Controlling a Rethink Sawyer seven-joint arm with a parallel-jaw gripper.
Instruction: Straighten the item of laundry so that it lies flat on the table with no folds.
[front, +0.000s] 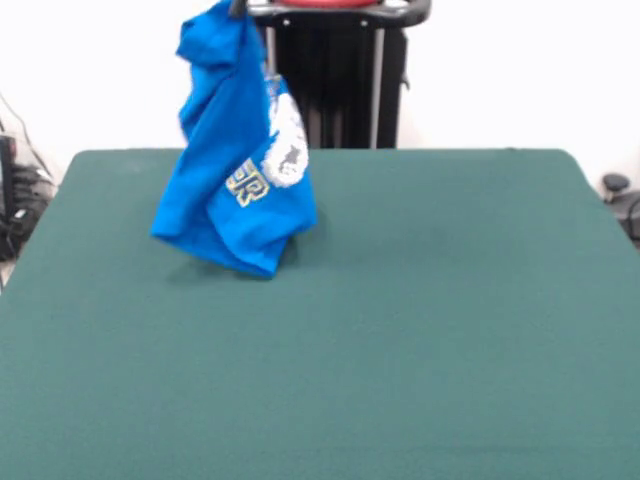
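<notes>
A bright blue soft cotton T-shirt (225, 150) with a white pixel graphic and yellow-outlined lettering is seen hanging in a bunched column, its top at the upper edge of the view and its lowest folds at or just above the large counter (420, 330) covered in dark green felt-like cloth. The pincer is closed on the shirt, which is suspended below it. The cloth is judged light, limp and prone to folding on itself. A hem corner or shoulder seam is judged the best hold for spreading it flat.
</notes>
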